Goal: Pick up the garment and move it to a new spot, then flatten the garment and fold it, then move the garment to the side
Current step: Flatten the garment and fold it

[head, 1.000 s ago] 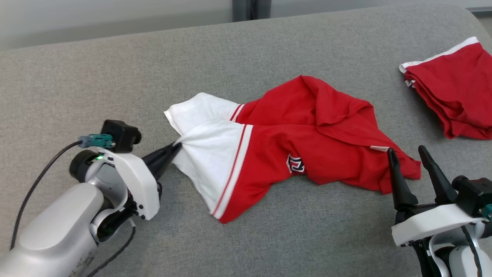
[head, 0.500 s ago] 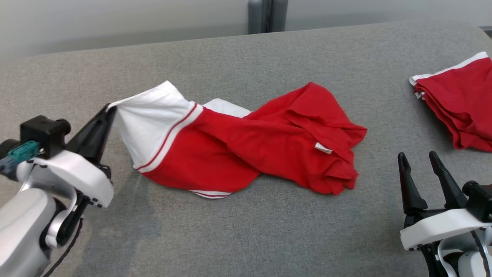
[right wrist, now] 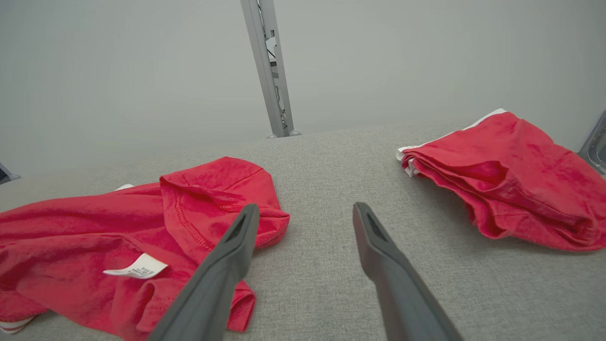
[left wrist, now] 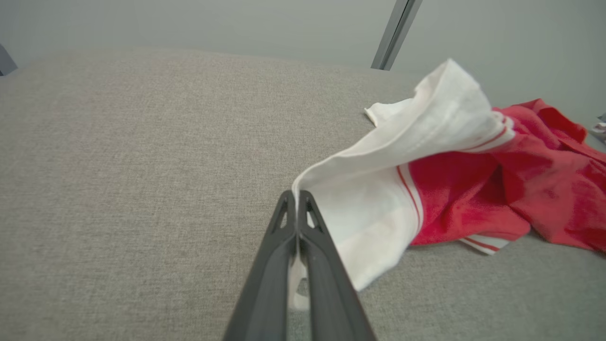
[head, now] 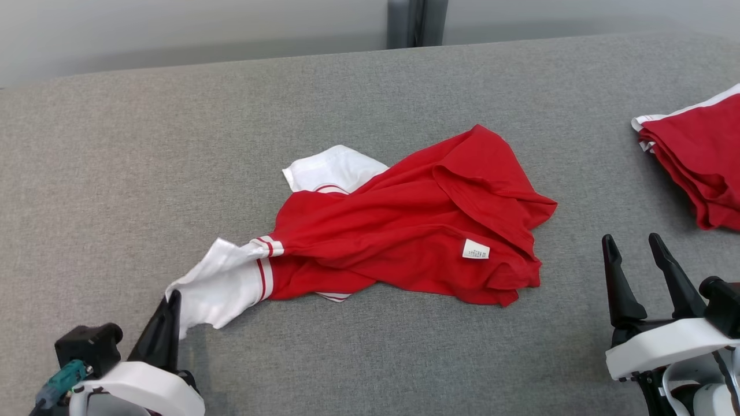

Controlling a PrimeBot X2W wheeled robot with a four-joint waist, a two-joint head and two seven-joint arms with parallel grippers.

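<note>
The garment [head: 404,231] is a crumpled red shirt with white, red-striped sleeves, lying mid-surface on the grey fabric. My left gripper [head: 172,297] at the lower left is shut on the edge of one white sleeve [head: 217,286], which stretches out toward it. The left wrist view shows the left gripper [left wrist: 298,195] pinching that sleeve [left wrist: 378,199], the cloth rising from its tips. My right gripper [head: 631,240] stands open at the lower right, just right of the shirt's hem. In the right wrist view the right gripper [right wrist: 305,210] is open beside the garment [right wrist: 142,237] and its white label [right wrist: 136,267].
A second red garment with white trim [head: 694,156] lies bunched at the right edge, also seen as the red pile [right wrist: 502,175] in the right wrist view. A metal post [head: 416,23] stands behind the grey surface's far edge.
My left gripper has pulled the white sleeve toward the near left, dragging and turning the garment; the sleeve's end is still lifted. The head camera has shifted. The right gripper stays open.
</note>
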